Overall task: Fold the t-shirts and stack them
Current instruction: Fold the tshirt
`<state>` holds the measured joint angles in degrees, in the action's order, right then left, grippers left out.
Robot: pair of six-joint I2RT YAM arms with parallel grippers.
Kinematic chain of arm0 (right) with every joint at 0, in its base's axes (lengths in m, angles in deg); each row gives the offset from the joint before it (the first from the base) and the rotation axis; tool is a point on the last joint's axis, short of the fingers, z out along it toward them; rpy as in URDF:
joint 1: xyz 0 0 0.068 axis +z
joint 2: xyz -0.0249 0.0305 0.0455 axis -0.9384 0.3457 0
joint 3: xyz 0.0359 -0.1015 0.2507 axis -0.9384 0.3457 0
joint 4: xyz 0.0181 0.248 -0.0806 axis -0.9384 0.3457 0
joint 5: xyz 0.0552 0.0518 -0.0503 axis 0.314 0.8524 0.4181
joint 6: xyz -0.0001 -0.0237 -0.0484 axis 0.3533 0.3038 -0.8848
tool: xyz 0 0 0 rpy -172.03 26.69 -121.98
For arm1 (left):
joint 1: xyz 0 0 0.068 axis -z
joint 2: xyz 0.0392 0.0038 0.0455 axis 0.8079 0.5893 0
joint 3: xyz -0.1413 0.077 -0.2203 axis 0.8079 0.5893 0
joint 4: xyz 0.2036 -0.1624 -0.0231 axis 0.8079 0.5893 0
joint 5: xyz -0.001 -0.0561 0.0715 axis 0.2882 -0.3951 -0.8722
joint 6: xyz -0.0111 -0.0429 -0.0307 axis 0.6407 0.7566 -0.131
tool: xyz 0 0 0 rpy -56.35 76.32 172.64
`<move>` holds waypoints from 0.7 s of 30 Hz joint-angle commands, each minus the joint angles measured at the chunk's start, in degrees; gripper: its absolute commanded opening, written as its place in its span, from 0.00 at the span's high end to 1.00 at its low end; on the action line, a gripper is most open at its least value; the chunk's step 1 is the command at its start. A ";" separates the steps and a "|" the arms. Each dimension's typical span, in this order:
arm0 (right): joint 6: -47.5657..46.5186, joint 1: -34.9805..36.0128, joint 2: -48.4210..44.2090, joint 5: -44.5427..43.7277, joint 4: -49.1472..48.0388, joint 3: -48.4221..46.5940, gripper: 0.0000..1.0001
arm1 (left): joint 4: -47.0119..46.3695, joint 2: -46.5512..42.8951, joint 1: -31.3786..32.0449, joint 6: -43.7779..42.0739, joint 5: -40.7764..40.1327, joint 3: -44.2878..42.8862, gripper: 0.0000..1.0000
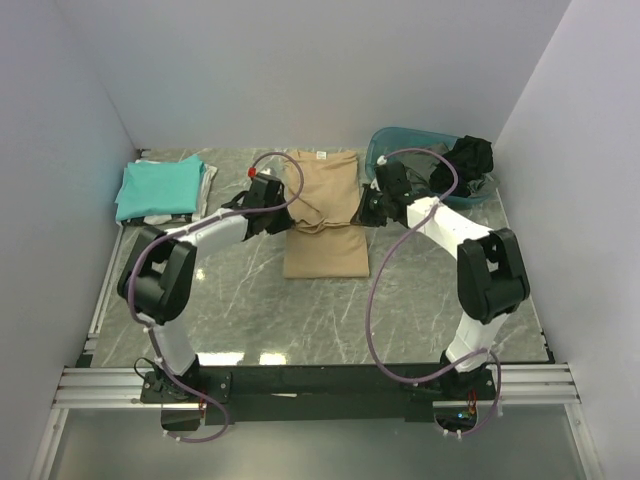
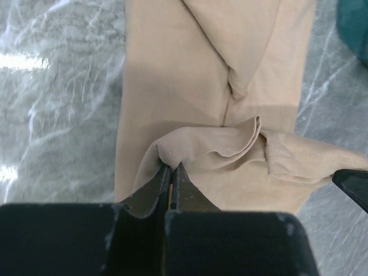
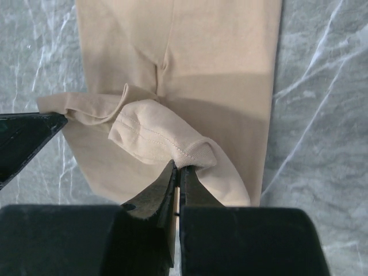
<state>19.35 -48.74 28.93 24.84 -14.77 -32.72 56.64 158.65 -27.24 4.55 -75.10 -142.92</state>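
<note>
The long t-shirt lies in the back middle of the table, running from about mid-table to the back wall. The left gripper pinches a raised fold at its left edge and the right gripper pinches one at its right edge, both about halfway along. At the back left, well apart, lies a pile of folded t-shirts, and at the back right stands a tub with garments in it.

Back middle, tan t-shirt folded into a long narrow strip, a fold bunched and raised across its middle. Far left, teal t-shirt folded flat atop white one. Far right, black garment heaped.
</note>
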 commanded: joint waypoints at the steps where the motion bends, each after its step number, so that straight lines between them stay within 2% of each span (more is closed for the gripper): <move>1: -0.86 -1.61 2.89 1.17 -0.80 -4.17 1.00 | 0.71 3.17 -1.25 -1.40 2.93 -4.18 0.99; 4: -0.69 -1.96 5.79 1.26 -0.27 -6.10 1.00 | 1.77 5.03 -1.87 -1.58 3.37 -5.95 0.97; 7: -0.51 -2.75 7.81 1.26 -0.18 -7.68 0.75 | 2.91 6.53 -2.40 -1.93 3.29 -7.44 0.71; 8: -0.51 -3.19 8.16 1.35 0.08 -8.64 0.54 | 3.09 6.27 -2.48 -2.19 3.11 -7.79 0.58; 9: -0.60 -3.37 8.43 1.26 0.08 -8.74 0.48 | 2.91 6.00 -2.66 -2.28 2.50 -7.88 0.29; 11: -0.51 -3.37 8.00 1.26 0.08 -8.66 0.32 | 2.65 4.51 -2.57 -2.80 2.49 -7.53 0.06; 12: -0.60 -3.37 7.04 1.43 -0.44 -8.31 0.27 | 2.65 3.81 -2.57 -2.98 2.49 -7.44 0.01; 14: -0.69 -3.37 5.45 1.87 -1.32 -6.03 0.24 | 2.12 1.44 -2.57 -3.16 2.49 -6.05 0.01; 21: 0.63 -3.28 -4.12 2.31 -3.78 6.45 0.22 | -0.69 -7.08 -2.40 0.09 4.59 5.28 0.00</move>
<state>19.48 -51.93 30.19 26.35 -16.63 -29.71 58.43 155.92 -29.82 3.30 -72.46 -141.15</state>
